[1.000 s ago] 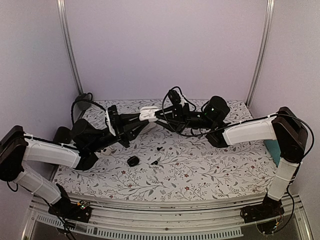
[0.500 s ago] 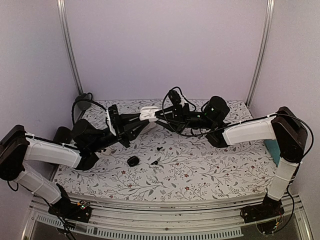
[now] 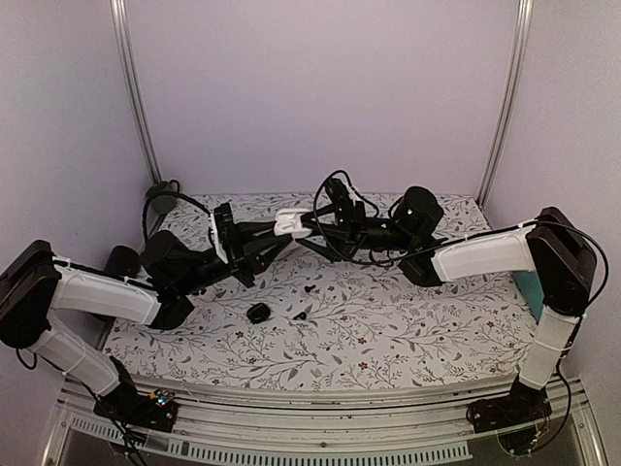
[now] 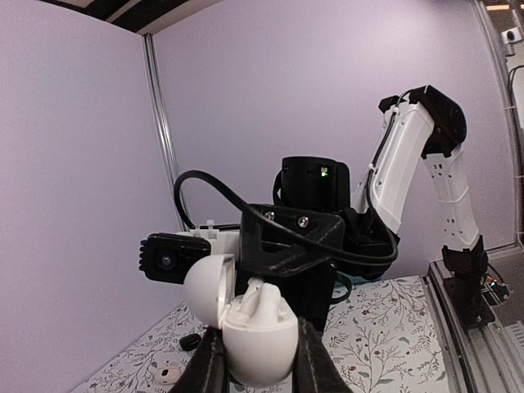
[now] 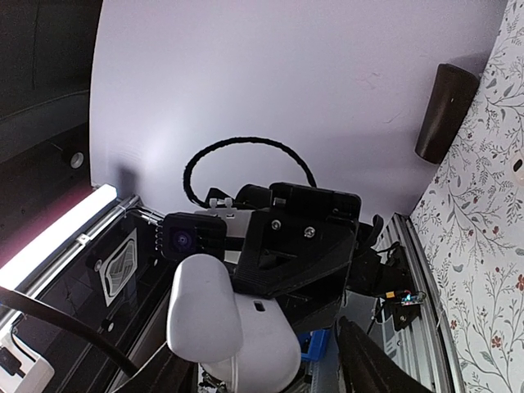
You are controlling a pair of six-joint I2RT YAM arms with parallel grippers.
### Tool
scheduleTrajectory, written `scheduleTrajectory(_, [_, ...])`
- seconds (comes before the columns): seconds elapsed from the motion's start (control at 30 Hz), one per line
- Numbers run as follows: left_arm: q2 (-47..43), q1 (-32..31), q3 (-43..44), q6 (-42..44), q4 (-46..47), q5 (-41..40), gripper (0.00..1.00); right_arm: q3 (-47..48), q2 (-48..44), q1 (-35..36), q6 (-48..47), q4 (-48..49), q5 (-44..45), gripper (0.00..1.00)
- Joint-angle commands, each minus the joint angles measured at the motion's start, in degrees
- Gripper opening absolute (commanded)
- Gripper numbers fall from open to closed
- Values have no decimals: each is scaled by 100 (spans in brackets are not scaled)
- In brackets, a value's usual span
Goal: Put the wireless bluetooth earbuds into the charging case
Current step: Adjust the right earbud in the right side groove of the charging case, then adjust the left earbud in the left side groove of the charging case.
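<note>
**Ana:** Left wrist view first. What have you got?

**Me:** My left gripper (image 4: 260,364) is clamped on the lower shell of the charging case (image 4: 260,340), with a finger (image 4: 210,364) pressed to each flank. I hold it up off the table (image 3: 388,330) with the mouth upward and the lid (image 4: 209,282) swung aside, so the opening is clear for the other arm.

**Ana:** And the earbuds?

**Me:** One earbud (image 4: 267,296) stands in the open case, its white top proud of the rim. I judge it is in its well but perhaps not fully seated. What looks like the second earbud (image 4: 168,375), pale with a dark spot, lies down on the table, well apart from the case. I can't be sure of it at that size.

**Ana:** The right side?

**Me:** My right gripper (image 5: 266,368) meets the case nose to nose. In its own camera the fingers stand spread on either side of the case. There is a clear gap on one side, and they grip nothing.

**Ana:** Next?

**Me:** By my reckoning, I fetch the other bud while the left arm holds the case level, so the first doesn't tip out.
</note>
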Motion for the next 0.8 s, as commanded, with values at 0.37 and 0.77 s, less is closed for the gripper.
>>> scheduleTrajectory(0.37, [405, 25, 401, -128, 3, 79, 0, 352, 0, 71, -103, -247, -67, 56])
scheduleTrajectory(0.77, [514, 23, 527, -105, -4, 154, 0, 431, 129, 94, -148, -427, -121, 44])
